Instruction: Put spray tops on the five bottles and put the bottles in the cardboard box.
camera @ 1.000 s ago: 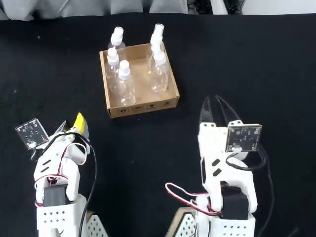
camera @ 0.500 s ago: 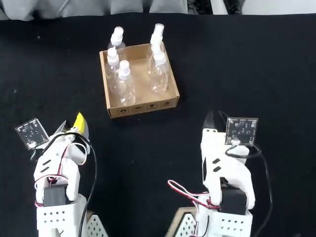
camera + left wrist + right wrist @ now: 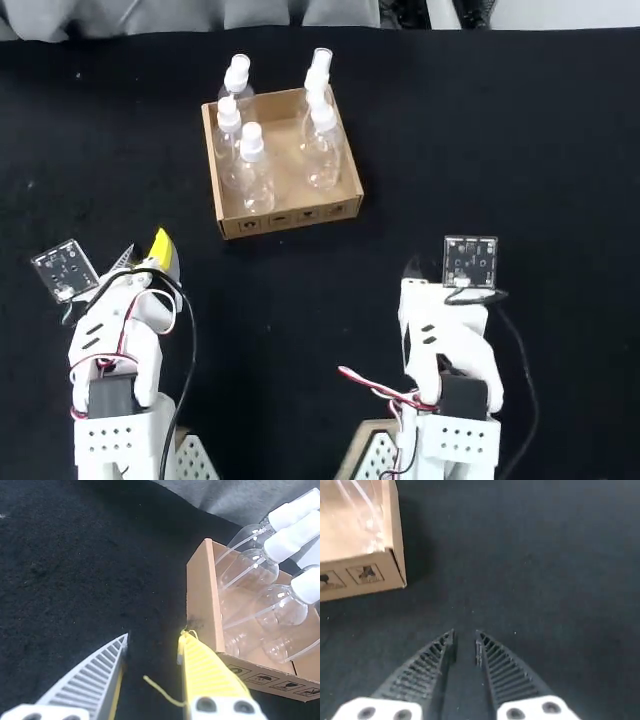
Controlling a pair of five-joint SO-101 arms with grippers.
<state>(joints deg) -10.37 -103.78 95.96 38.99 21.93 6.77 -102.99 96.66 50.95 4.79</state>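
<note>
1. Open-topped brown cardboard box. You will find it on the far half of the table, a little left of the middle. Small printed symbols run along its near wall.
2. Five clear plastic bottles. All five are inside the cardboard box: three along its left side and two along its right. In the left wrist view you can see three of them close together behind the box's side wall.
3. White spray tops. You have one on every bottle. The tops of the two rearmost bottles show beyond the box's far wall in the high view.
4. Left gripper, with one grey ribbed finger and one yellow ribbed finger. It sits low over the table on the near side. It points toward the near-left corner of the box and is apart from it. The fingers are spread and nothing is between them.
5. Thin yellow thread. It trails from the inner edge of the yellow finger.
6. Right gripper, with two black ribbed fingers. It sits over bare cloth on the near side, off the box's near-right corner and well apart from it. The tips are close together with a narrow gap between them, and you have nothing gripped.
7. Black cloth table covering. It lies under the box and both arms.
8. Grey fabric. It runs along the far edge of the table.
</note>
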